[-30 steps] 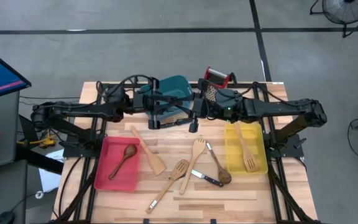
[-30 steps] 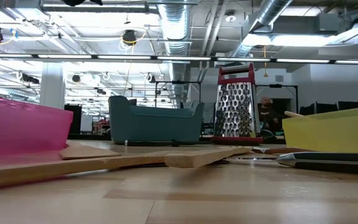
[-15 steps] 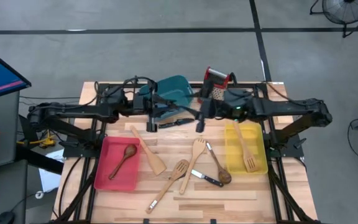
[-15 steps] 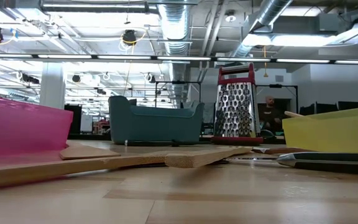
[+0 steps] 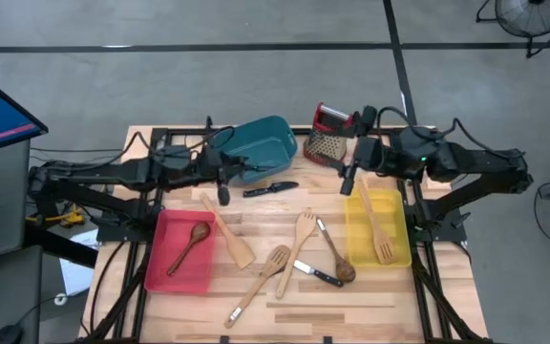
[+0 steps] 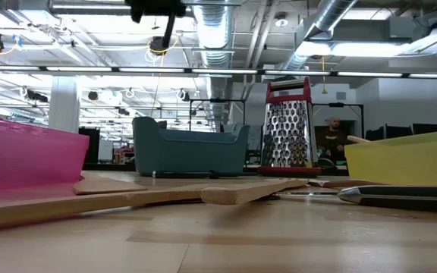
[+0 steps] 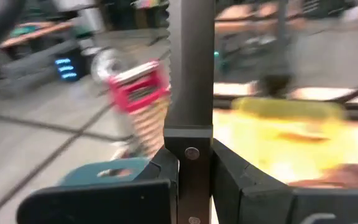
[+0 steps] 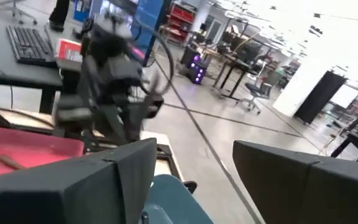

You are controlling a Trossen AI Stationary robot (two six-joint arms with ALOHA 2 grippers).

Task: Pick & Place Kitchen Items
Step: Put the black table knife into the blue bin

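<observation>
Even bright overhead light on my table (image 5: 285,287), soft short shadows, ceiling strip lights (image 6: 89,68) glaring in the low view, my left wrist view smeared with motion blur, right wrist view mildly soft

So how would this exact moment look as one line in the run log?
left gripper: shut on dark utensil, above table | right gripper: open, empty, beside yellow bin | black-handled knife: on table by teal bin

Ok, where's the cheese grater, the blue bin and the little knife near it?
Box grater (image 5: 327,143), high view, on its metal body below the red top.
Teal bin (image 5: 264,134), high view, on its rim.
Black-handled knife (image 5: 269,188), high view, on the middle, where handle meets blade.
</observation>
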